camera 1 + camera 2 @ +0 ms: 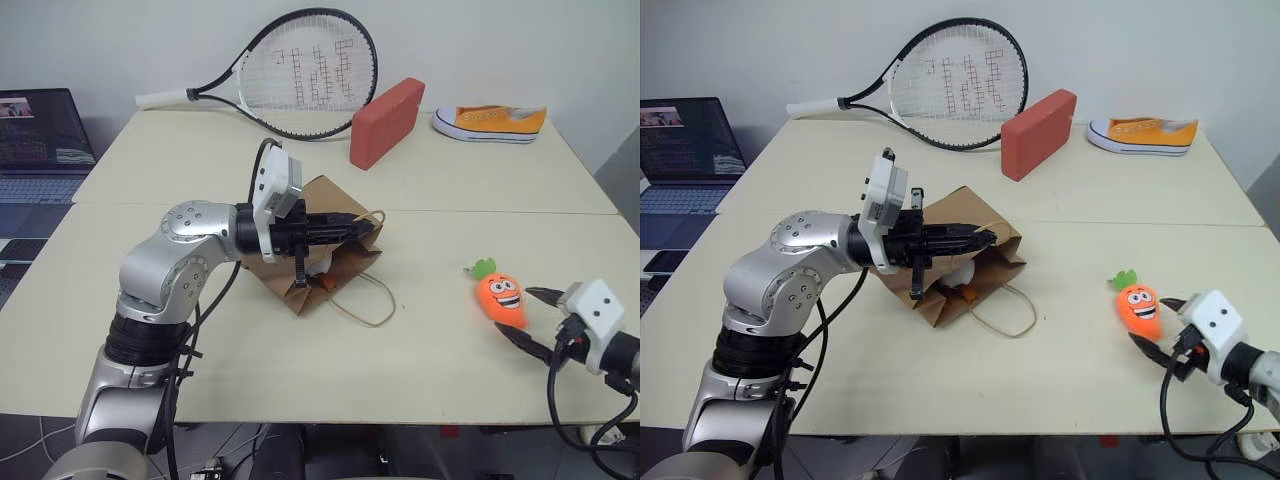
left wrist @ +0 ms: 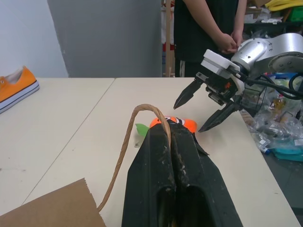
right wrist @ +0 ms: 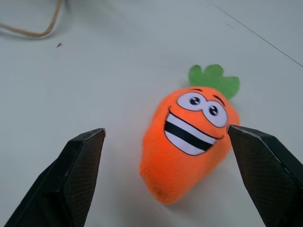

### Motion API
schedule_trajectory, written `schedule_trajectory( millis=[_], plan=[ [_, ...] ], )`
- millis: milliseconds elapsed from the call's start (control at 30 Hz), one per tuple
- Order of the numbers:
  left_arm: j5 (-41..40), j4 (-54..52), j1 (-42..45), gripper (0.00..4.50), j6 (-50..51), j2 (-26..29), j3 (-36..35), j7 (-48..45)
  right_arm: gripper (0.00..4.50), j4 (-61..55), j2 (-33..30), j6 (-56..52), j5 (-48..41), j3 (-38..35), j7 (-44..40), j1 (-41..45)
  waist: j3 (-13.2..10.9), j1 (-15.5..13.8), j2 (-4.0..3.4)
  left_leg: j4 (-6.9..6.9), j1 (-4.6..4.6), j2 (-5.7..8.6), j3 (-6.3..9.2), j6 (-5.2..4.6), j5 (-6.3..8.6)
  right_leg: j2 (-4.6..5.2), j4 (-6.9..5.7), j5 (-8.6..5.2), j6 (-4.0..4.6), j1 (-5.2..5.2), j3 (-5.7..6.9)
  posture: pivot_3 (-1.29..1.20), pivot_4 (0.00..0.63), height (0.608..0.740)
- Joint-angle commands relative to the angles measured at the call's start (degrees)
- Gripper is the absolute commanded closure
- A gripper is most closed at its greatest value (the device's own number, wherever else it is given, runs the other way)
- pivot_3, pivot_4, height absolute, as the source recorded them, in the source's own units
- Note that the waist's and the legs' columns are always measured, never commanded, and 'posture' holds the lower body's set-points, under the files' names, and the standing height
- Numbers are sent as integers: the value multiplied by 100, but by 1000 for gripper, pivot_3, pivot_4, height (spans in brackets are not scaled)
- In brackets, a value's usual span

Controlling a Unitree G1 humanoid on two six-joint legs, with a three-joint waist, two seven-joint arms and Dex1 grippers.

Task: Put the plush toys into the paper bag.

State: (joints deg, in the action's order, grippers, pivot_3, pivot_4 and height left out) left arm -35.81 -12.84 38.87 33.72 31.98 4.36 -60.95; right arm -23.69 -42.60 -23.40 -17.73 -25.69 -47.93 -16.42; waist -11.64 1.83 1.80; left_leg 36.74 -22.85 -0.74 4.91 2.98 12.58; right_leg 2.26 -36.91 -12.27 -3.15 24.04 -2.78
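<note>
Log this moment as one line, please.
left gripper: shut on bag handle | right gripper: open, at carrot | egg: in paper bag

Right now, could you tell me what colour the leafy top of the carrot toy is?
Green, above an orange body; the carrot toy shows best in the right wrist view.

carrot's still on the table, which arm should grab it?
Right. The right gripper is open, with the carrot lying just ahead between its fingers. The left gripper is shut on the paper bag's handle, holding its mouth up.
</note>
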Motion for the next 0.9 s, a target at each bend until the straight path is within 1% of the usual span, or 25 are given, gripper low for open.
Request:
schedule_trajectory(
  millis=[33, 233, 267, 333, 667, 700, 833, 900],
  plan=[
    [20, -93, 3, 4500, -133, -29, -30, -27, 210, 228, 205, -154, -216, -234, 230, -38, 0, -1, 0, 5, 0, 0, 1, 0, 0, 0, 0, 0, 1, -2, 1, 0, 150, 740],
    [30, -79, 8, 4500, -145, -10, -61, -30, 210, 546, 374, -775, -369, 62, 569, 310, 0, 8, -1, 16, 2, -2, -10, 0, 0, 0, 0, -2, 3, -2, -7, 0, 150, 740],
    [33, -79, 8, 4500, -146, -2, -72, -30, 373, 571, 400, -876, -409, 87, 624, 405, 0, 6, -1, 17, 2, -2, -11, 0, 0, 0, -1, -2, 3, -2, -9, 0, 150, 740],
    [37, -85, 0, 4500, -143, 13, -87, -24, 794, 629, 428, -1006, -430, 138, 723, 583, 1, 5, -3, 18, 2, -3, -11, -1, -1, 0, -1, -2, 3, -2, -8, 0, 150, 740],
    [19, -85, -20, 4500, -132, 84, -150, -9, 4300, 558, 295, -999, -467, 329, 596, 679, 1, -3, -3, 10, -1, 1, -8, -1, 0, -1, -1, -1, 2, -1, -11, 0, 150, 740],
    [11, -75, -15, 4500, -129, 91, -164, -11, 4484, 514, 268, -969, -482, 332, 555, 679, 1, -3, -3, 10, -1, 1, -8, -1, 0, -1, -1, -1, 2, -1, -11, 0, 150, 740],
    [-29, 24, 56, 4500, -109, 145, -241, -59, 4484, -204, -169, -1125, -887, 374, -5, 751, -1, 9, -7, 13, 0, 1, -13, -1, 0, -1, -1, -1, 1, 0, -15, 0, 150, 740],
    [-28, 59, 85, 4500, -113, 162, -240, -82, 4484, -580, -503, -1236, -1111, 491, -325, 855, -1, 13, -7, 14, 2, 0, -13, -1, 0, -1, -2, -1, 1, -1, -15, 0, 150, 740]
  ],
)
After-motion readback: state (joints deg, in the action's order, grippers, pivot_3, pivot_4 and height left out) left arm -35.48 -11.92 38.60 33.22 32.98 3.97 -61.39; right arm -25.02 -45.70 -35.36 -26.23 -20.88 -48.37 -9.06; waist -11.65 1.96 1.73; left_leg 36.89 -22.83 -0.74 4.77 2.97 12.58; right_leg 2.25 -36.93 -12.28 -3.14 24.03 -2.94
